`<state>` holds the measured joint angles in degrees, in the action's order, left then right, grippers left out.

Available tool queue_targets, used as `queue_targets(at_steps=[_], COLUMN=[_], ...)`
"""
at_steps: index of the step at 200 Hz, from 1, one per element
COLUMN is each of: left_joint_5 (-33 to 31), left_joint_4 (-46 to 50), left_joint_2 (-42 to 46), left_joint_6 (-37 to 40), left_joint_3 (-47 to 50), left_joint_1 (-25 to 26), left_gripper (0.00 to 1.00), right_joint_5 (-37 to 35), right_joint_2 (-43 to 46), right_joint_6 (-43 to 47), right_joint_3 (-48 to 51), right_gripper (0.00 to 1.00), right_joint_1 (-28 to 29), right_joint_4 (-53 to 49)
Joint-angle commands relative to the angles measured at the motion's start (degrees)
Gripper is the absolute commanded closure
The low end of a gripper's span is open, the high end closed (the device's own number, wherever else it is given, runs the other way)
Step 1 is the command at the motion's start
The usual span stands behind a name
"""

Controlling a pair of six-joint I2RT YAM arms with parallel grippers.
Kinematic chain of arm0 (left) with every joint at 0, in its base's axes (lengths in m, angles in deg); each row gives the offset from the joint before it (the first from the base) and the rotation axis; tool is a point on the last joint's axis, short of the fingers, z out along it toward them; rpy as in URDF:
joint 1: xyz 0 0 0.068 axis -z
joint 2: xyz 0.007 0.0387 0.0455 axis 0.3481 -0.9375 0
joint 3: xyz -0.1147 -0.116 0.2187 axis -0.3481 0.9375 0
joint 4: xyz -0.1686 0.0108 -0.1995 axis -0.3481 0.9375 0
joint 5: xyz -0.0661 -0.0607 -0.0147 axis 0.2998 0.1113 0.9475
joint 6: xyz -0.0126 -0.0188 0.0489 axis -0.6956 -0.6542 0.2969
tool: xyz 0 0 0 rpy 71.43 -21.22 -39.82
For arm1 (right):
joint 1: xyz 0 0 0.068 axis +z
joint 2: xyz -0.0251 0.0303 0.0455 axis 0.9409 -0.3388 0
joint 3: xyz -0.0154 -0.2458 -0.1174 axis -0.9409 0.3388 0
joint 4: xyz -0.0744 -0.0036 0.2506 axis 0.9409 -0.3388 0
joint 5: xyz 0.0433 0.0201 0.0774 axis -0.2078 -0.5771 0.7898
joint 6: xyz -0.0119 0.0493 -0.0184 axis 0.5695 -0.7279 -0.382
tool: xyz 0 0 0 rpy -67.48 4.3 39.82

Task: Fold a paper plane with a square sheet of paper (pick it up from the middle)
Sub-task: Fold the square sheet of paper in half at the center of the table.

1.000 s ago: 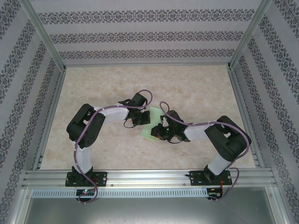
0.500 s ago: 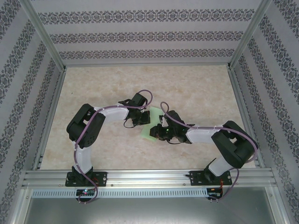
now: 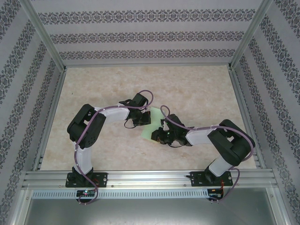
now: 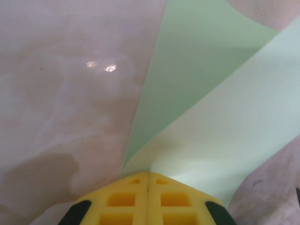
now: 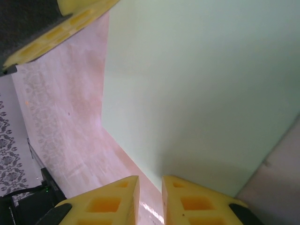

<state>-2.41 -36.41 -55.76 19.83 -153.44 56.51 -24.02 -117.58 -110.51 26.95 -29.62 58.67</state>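
Not much going on since a second ago tbh. The left arm hasn't budged. The right arm's elbow swung out toward 3 o'clock half a second back and has now come partway in again, and its wrist sits a hair more toward 6 o'clock than before

Where things are now, from the top camera: the square sheet of paper point(image 3: 148, 132) is on the table point(image 3: 197, 89) near the middle, a bit toward 6 o'clock, squeezed between the two wrists. Only slivers of green peek out. The left gripper point(image 4: 148, 174) comes in at the paper's 10 o'clock side, the right gripper point(image 5: 149, 180) at its 4 o'clock side

On the left wrist cam the two yellow fingers are pressed flat together with the paper pinched right at the tips. From there the sheet fans out toward 1 o'clock in two layers, a darker one underneath and a paler one on top, so it's already folded over itself

On the right wrist cam the fingers are cracked apart just a sliver, with bare table showing through the slit. The paper's straight edge runs just past the tips, heading from 9 o'clock down toward 5 o'clock, and nothing is clamped in there as far as I can see. One of the left claw's yellow fingers pokes in at 11 o'clock
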Motion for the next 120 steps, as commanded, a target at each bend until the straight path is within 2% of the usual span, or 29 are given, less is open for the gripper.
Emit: queue_targets(at_steps=[1,65,94,120], left_joint_5=[-0.7,-0.6,-0.6,-0.6], left_joint_4=[3.3,3.4,3.8,3.9], left_joint_2=[-2.2,-2.4,-2.4,-2.6], left_joint_6=[1.2,1.3,1.6,1.6], left_joint_3=[-0.1,-0.4,-0.4,-0.4], left_joint_1=[1.1,1.2,1.2,1.2], left_gripper=[1.0,1.0,1.0,1.0], right_joint_5=[-1.4,-1.1,-1.2,-1.9], right_joint_2=[3.0,-2.4,4.1,8.9], right_joint_6=[1.9,2.0,3.7,6.0], right_joint_3=[-0.3,-0.5,-3.7,-6.4], right_gripper=[0.8,0.8,0.8,0.79], right_joint_1=[1.0,0.0,-0.8,-5.2], right_joint_4=[-3.7,-5.1,-8.8,-10.4])
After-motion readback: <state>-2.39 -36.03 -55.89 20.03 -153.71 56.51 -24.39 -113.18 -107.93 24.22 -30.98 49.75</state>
